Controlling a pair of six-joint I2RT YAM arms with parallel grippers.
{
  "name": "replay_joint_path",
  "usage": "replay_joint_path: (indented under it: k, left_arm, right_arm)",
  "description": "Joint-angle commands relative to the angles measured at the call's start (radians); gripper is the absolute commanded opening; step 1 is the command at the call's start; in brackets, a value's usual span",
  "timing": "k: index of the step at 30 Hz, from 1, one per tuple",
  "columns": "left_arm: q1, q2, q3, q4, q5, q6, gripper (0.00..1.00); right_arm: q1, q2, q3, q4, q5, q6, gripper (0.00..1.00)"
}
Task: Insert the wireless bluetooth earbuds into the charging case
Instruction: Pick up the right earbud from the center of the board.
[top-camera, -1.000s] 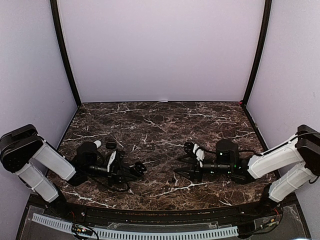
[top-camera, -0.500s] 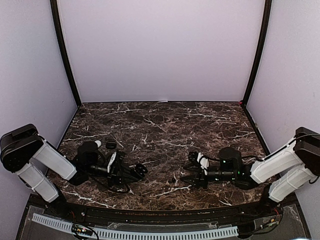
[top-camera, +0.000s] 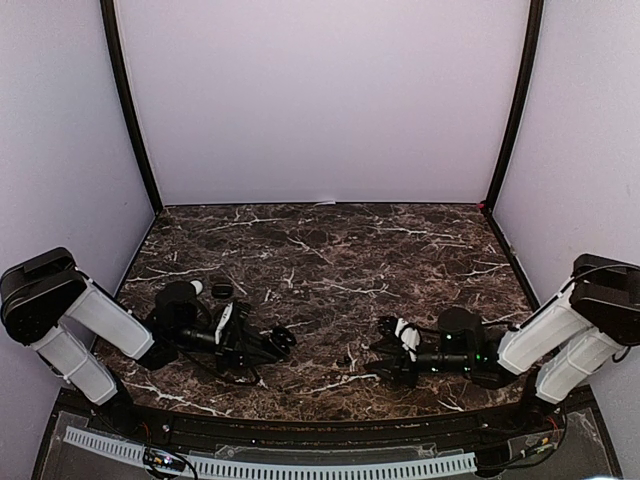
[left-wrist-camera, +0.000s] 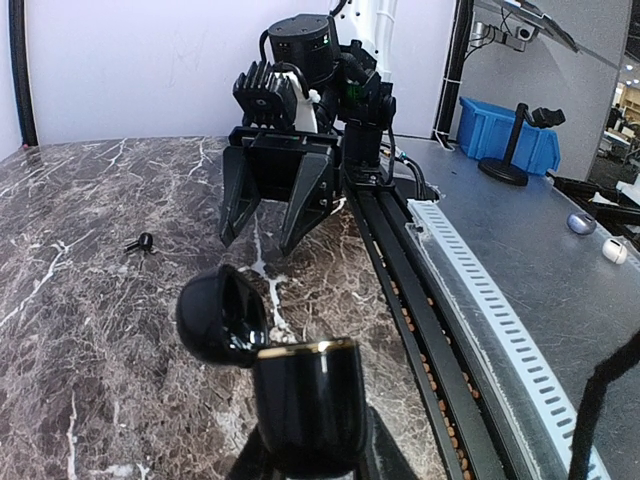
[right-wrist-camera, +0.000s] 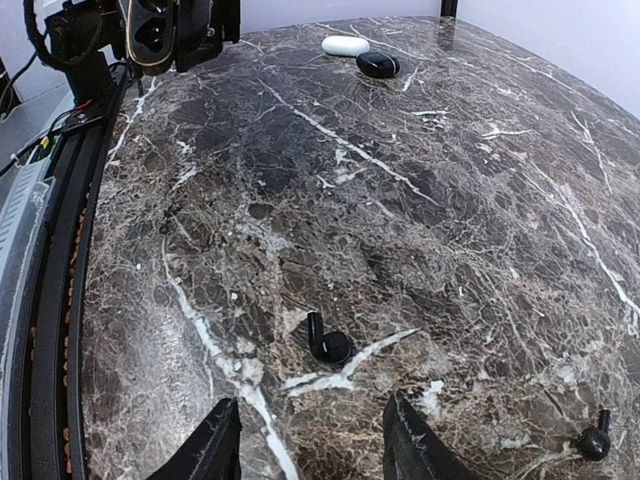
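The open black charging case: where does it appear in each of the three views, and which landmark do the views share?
Top external: the charging case is left of centre, near the front edge, held in the left tool.
Left wrist: bottom centre, very close, lid open to the left.
Right wrist: top left corner, small and far.
Shared landmark: the black rail along the near table edge.
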Motion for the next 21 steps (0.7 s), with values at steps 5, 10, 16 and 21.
replay_joint_path:
  k: [5,10,16,21]
  left_arm:
    - [-0.007,-0.013,0.023,-0.027,0.014,0.026,0.00]
    - [-0.007,-0.014,0.025,-0.033,0.012,0.027,0.00]
    - [-0.007,-0.014,0.026,-0.033,0.011,0.026,0.00]
    - [-0.008,-0.012,0.028,-0.035,0.013,0.025,0.00]
  right_arm:
    - [0.015,0.057,-0.047,0.155,0.037,0.013,0.48]
    - [0.016,0.075,-0.049,0.144,0.048,0.005,0.48]
    - [0.017,0.078,-0.050,0.132,0.061,0.001,0.48]
    - [0.028,0.096,-0.021,0.107,0.062,-0.018,0.48]
